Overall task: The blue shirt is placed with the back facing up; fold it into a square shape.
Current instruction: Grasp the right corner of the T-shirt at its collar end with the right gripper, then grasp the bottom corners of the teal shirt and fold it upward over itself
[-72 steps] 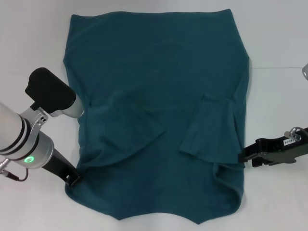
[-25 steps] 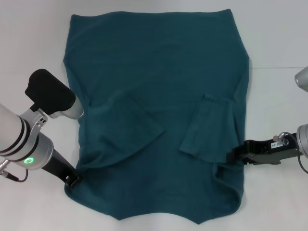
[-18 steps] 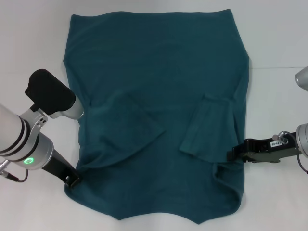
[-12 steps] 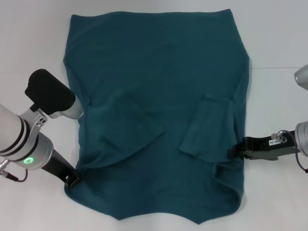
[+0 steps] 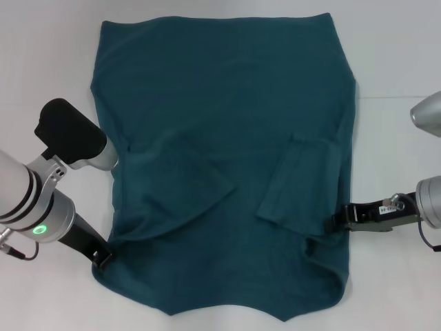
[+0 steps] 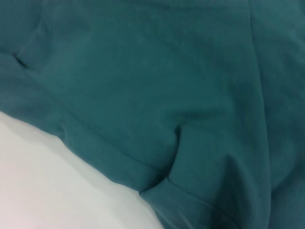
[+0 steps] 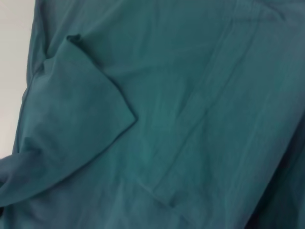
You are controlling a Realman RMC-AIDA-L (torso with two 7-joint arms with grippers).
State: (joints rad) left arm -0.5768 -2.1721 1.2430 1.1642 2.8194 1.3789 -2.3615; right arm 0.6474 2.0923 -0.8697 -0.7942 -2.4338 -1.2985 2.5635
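Note:
The blue shirt [image 5: 227,124] lies flat on the white table, plain side up, with both short sleeves folded inward: one sleeve [image 5: 186,172] on the left, the other sleeve [image 5: 296,183] on the right. My left gripper [image 5: 103,258] sits at the shirt's near left edge, pinched on the fabric, and creases run toward it. My right gripper [image 5: 334,223] lies low at the near right edge, its jaws drawn thin on the cloth there. Both wrist views are filled with the shirt [image 6: 167,71] [image 7: 190,95] and show no fingers.
The white table [image 5: 41,55] surrounds the shirt on all sides. A grey piece of the right arm [image 5: 428,114] shows at the right border. The left arm's black and silver body [image 5: 65,138] hangs over the table just left of the shirt.
The right gripper slid in from the right onto the shirt's edge and its jaws narrowed on the fabric. The left arm and the shirt stayed where they were.

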